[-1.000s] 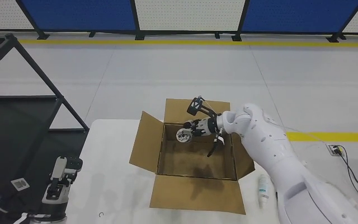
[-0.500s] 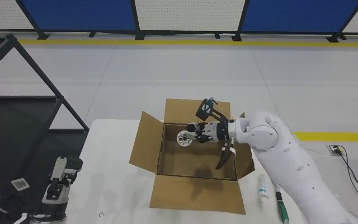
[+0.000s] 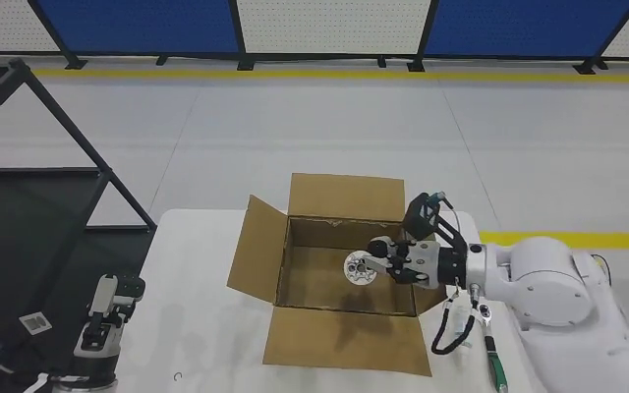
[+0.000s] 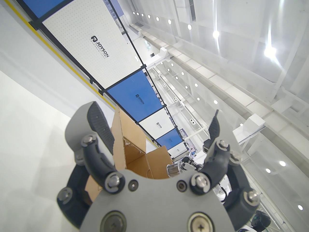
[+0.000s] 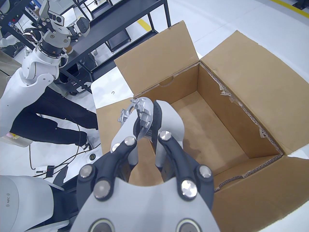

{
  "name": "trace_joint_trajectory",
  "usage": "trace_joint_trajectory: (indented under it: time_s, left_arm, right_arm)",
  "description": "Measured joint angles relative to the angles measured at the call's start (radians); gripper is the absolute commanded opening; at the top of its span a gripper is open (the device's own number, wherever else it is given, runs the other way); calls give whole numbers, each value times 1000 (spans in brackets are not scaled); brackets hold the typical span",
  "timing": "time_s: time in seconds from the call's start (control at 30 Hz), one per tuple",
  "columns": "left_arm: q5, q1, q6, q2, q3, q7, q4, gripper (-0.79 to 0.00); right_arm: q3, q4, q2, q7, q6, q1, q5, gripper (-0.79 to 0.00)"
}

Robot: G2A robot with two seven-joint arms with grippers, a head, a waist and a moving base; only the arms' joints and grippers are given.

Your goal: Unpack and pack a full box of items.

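Cardboard box (image 3: 319,280) stands open on the white table (image 3: 197,295) with all four flaps folded outward. Its brown floor (image 5: 217,121) lies below and ahead of the right gripper's (image 3: 376,261) jaws. Those jaws are clamped on a round silver metal part (image 3: 358,268), which is held above the box's inside, close to the wall on the arm's side. In the right wrist view the two fingers of this gripper (image 5: 147,114) pinch the part (image 5: 141,107) by its edge. Its toothed rim sticks out past the fingertips, and only the pinched edge is covered by the pads.

Behind these jaws, on the table beside the box's outer wall, lies a white bottle (image 3: 462,334), partly crossed by a black cable loop (image 3: 447,334) hanging from the wrist. Next to it lies a green-handled tool (image 3: 494,368), cut off by the picture's lower edge, so its kind is hard to tell. Past the box's far flap stands a black rack (image 5: 120,13).

The left gripper (image 4: 154,114) points upward toward the ceiling, its jaws spread wide with nothing between them. A flap and corner of the box (image 4: 135,150) show low between its fingers, well beyond the tips.
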Motion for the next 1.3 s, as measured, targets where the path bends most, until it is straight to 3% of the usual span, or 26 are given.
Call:
trace_joint_trajectory:
  time_s: [0.3, 0.43, 0.7, 0.97, 1.3]
  left_arm:
    - [0, 0, 0, 0, 0, 0, 0, 0]
    - [0, 0, 0, 0, 0, 0, 0, 0]
    - [0, 0, 0, 0, 0, 0, 0, 0]
    - [0, 0, 0, 0, 0, 0, 0, 0]
    - [0, 0, 0, 0, 0, 0, 0, 0]
  right_arm:
    - [-2, -24, 1, -9, -18, -14, 35, -785]
    - [71, -80, 20, 40, -50, -57, 110, -785]
    - [364, -201, 71, 164, -71, -235, 327, -785]
    - [633, -263, 123, 199, -36, -460, 438, -785]
    - [685, -146, 188, 118, -117, -674, 494, -785]
